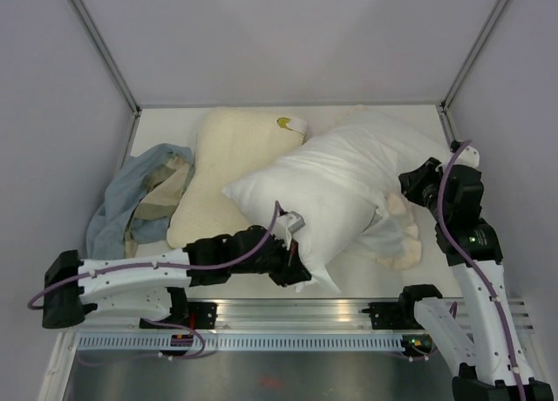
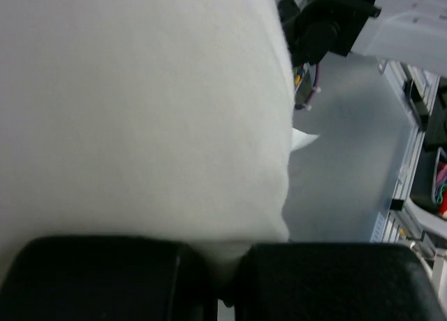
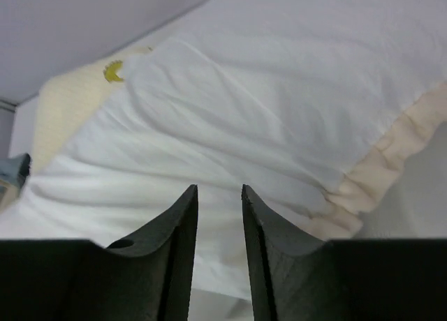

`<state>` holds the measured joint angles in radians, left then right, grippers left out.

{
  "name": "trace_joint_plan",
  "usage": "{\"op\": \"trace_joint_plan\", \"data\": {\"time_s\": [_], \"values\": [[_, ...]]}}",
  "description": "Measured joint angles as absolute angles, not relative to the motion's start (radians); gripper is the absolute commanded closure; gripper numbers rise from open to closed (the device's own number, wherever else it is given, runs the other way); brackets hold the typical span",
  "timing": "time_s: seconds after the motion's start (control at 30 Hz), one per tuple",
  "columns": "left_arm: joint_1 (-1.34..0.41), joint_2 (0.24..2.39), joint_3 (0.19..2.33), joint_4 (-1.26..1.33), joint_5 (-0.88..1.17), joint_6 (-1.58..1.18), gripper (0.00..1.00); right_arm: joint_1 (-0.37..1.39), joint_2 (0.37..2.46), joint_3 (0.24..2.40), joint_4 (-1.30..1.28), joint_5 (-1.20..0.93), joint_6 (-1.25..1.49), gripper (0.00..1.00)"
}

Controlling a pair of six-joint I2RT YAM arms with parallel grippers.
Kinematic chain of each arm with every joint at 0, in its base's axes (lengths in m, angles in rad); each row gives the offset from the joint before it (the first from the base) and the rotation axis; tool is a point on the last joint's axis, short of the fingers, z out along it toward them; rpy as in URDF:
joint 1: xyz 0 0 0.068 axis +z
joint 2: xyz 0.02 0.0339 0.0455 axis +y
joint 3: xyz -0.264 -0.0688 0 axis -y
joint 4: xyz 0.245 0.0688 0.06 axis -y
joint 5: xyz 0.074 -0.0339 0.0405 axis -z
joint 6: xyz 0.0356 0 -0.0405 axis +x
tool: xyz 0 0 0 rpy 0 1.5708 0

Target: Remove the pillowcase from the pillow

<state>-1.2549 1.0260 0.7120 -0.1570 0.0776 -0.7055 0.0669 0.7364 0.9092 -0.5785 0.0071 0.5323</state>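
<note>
Two arms bent inward: left gripper (image 2: 225, 273) pinches the pillow (image 1: 349, 183), right gripper (image 3: 218, 190) narrowly parted.

1. right gripper (image 3: 219, 190): dark fingers slightly apart, nothing between them, tips over the white pillow (image 3: 279, 91).
2. pillowcase (image 3: 391, 160): cream ruffled frill along the pillow's lower right edge.
3. cream-yellow pillow (image 3: 70, 105) upper left, yellow tag (image 3: 114, 71) on it.
4. blue cloth (image 3: 17, 169) at left edge.

top: overhead, whole table (image 1: 166, 126) | wrists: close on pillow (image 1: 349, 174) (shared by all)
</note>
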Motion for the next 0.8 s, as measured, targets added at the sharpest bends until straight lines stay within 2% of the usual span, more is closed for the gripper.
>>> {"op": "trace_joint_plan", "data": {"time_s": [0.1,0.13,0.17,0.2,0.27,0.43,0.47,0.63,0.8], "values": [[-1.344,1.153,0.73,-0.094,0.087,-0.701,0.97,0.061,0.718,0.985,-0.586,0.012,0.512,0.35],[-1.372,1.192,0.741,-0.084,0.086,-0.697,0.88,0.061,0.716,1.005,-0.587,0.013,0.502,0.32],[-1.398,1.227,0.755,-0.075,0.086,-0.688,0.55,0.061,0.715,1.022,-0.587,0.013,0.495,0.28],[-1.42,1.257,0.768,-0.071,0.085,-0.673,0.4,0.061,0.715,1.03,-0.588,0.014,0.49,0.27],[-1.458,1.283,0.796,-0.076,0.089,-0.655,0.22,0.061,0.717,1.033,-0.597,0.013,0.48,0.27],[-1.502,1.211,0.87,-0.194,-0.02,-0.625,0.07,0.061,0.733,1.028,-0.614,-0.019,0.47,0.27],[-1.502,1.169,0.883,-0.236,-0.067,-0.624,0.01,0.061,0.735,1.024,-0.614,-0.031,0.469,0.27],[-1.468,0.963,1.008,-0.501,-0.365,-0.672,0.0,0.061,0.736,1.015,-0.614,-0.078,0.466,0.27],[-1.232,0.847,1.039,-0.669,-0.437,-0.73,0.0,0.061,0.734,1.015,-0.613,-0.11,0.467,0.27]]}}
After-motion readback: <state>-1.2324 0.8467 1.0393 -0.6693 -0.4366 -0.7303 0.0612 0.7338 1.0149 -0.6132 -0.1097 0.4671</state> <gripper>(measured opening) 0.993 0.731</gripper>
